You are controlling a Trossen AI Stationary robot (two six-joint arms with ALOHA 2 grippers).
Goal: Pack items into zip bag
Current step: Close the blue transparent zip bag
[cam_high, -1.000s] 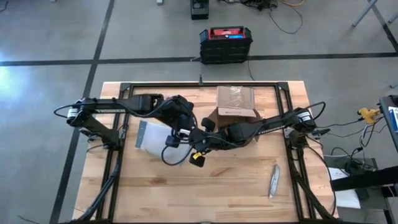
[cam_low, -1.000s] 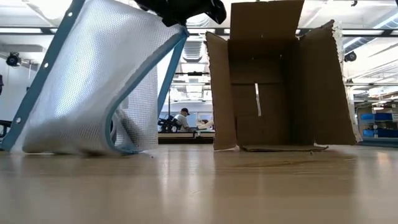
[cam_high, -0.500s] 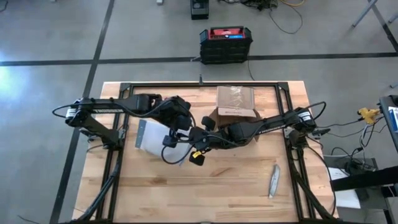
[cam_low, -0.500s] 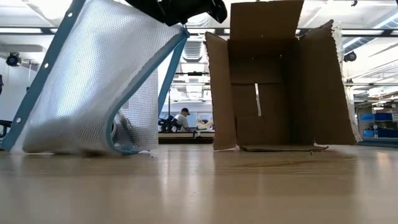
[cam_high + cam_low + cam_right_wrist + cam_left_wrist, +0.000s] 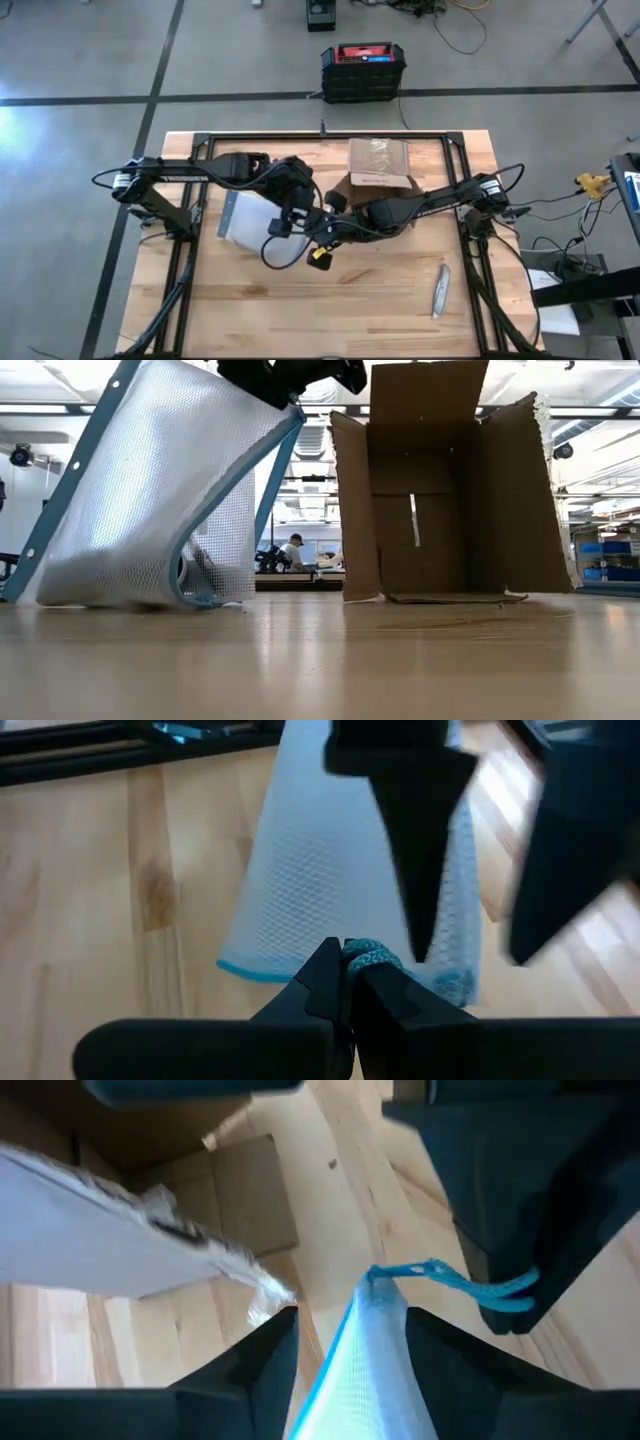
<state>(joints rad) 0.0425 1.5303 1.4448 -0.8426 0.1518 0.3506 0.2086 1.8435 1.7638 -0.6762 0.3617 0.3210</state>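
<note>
The zip bag (image 5: 140, 500), white mesh with blue trim, stands slanted with its lower end on the table (image 5: 245, 215). Its upper corner is raised beside the box. My right gripper (image 5: 345, 968) is shut on a blue cord at that corner. My left gripper (image 5: 350, 1330) is at the same corner (image 5: 298, 212), its two fingers standing apart on either side of the bag's blue-edged top (image 5: 365, 1350). I cannot make out the items in any view. My right gripper pinches the blue cord loop (image 5: 368, 956) at the bag's raised corner between its fingertips, slanting down from the table's right. The bag hangs away below the loop, its lower end (image 5: 120, 585) on the table. My left gripper's fingers (image 5: 270, 1365) flank the bag's top edge; I cannot tell whether they touch it.
An open cardboard box (image 5: 378, 165) lies on its side at the table's far middle, its mouth toward the near edge (image 5: 450, 490). A slim grey tool (image 5: 440, 290) lies near the right front. A black and red case (image 5: 363, 70) stands on the floor beyond the table.
My left gripper has come a little down onto the bag's raised top corner, showing lower in the low view. The bag keeps its slanted stand, and my right gripper has kept still.
</note>
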